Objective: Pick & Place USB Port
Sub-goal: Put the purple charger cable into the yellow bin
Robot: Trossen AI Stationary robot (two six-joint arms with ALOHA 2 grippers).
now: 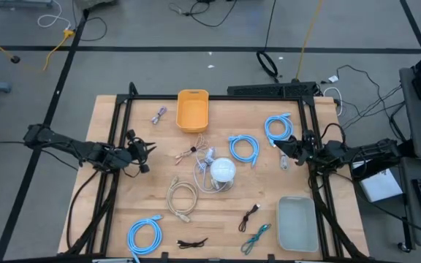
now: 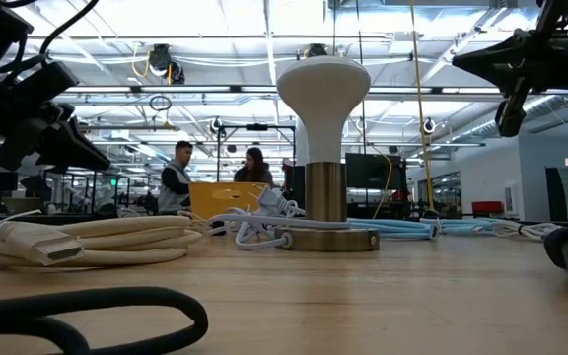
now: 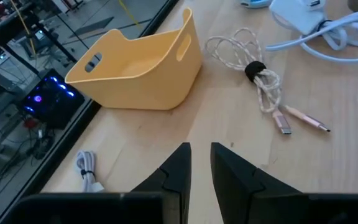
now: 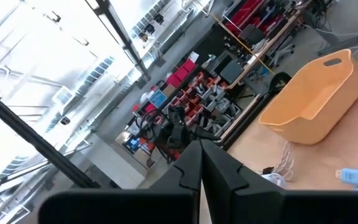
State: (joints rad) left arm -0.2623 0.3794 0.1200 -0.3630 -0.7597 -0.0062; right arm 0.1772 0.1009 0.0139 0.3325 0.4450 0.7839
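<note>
The white USB hub (image 1: pixel 209 155) lies flat on the table's middle beside a white dome lamp (image 1: pixel 222 170); its edge shows in the left wrist view as the hub (image 3: pixel 303 12). My left gripper (image 1: pixel 146 155) hovers over the table's left side, well left of the hub, its fingers a narrow gap apart around nothing (image 3: pixel 201 155). My right gripper (image 1: pixel 278 145) hangs above the right side near a blue cable coil (image 1: pixel 278 126), shut and empty (image 4: pixel 201 152). A yellow bin (image 1: pixel 193 109) stands at the far middle.
A braided pink-white cable (image 3: pixel 263 78), a small white cable (image 3: pixel 87 171), blue coils (image 1: pixel 243 148) (image 1: pixel 145 234), a beige cable (image 1: pixel 182 198), black cables (image 1: pixel 250 213) and a teal one (image 1: pixel 256 237) lie scattered. A clear tray (image 1: pixel 297 223) sits near right. People stand beyond the table (image 2: pixel 215 173).
</note>
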